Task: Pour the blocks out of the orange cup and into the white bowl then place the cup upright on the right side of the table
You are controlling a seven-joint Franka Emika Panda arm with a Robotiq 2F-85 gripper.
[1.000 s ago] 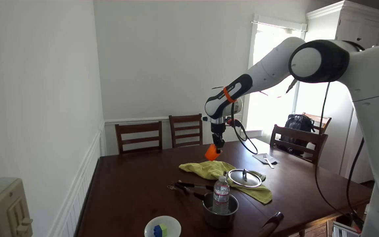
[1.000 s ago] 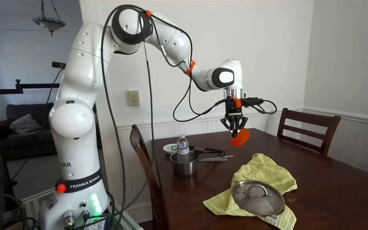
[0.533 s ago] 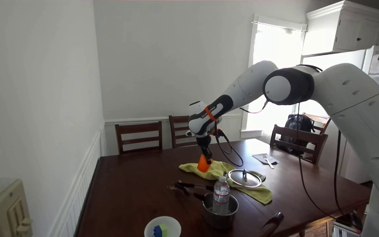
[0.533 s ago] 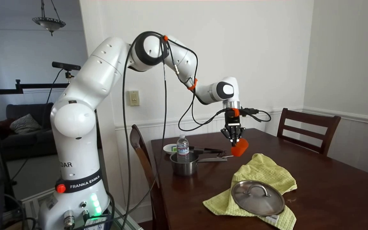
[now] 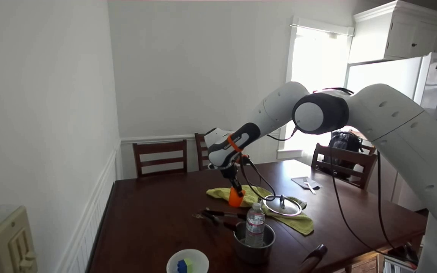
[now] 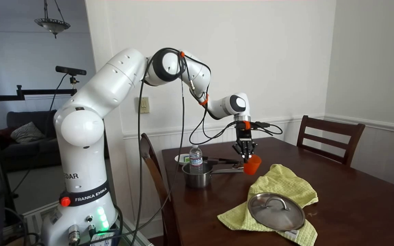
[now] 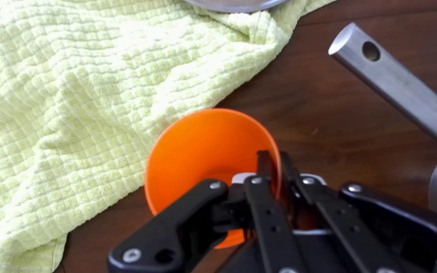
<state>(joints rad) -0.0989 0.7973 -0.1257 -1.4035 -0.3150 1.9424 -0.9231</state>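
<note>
The orange cup (image 5: 236,199) is close to upright, low over the dark table (image 5: 146,223) beside the cloth. It shows in both exterior views (image 6: 252,166) and the wrist view (image 7: 199,151). My gripper (image 7: 274,157) is shut on the cup's wall, one finger inside and one outside. The gripper also shows in both exterior views (image 5: 240,192) (image 6: 246,158). Whether the cup's base touches the table I cannot tell. The visible inside holds no blocks; part is hidden by the finger. The blocks (image 5: 185,265), blue and yellow-green, lie in the white bowl (image 5: 200,259).
A yellow-green cloth (image 6: 282,181) with a metal lid (image 6: 276,212) lies next to the cup. The grey pot (image 6: 197,179) holds a water bottle (image 6: 196,159); its handle (image 7: 396,83) points toward the cup. Dark-handled utensils (image 5: 222,214) lie near the pot. A napkin with a fork (image 5: 306,183) lies farther off.
My arm has lowered with the cup still in the gripper. The cup has come down toward the table and turned from tilted to nearly upright. The bowl and blocks have not moved.
</note>
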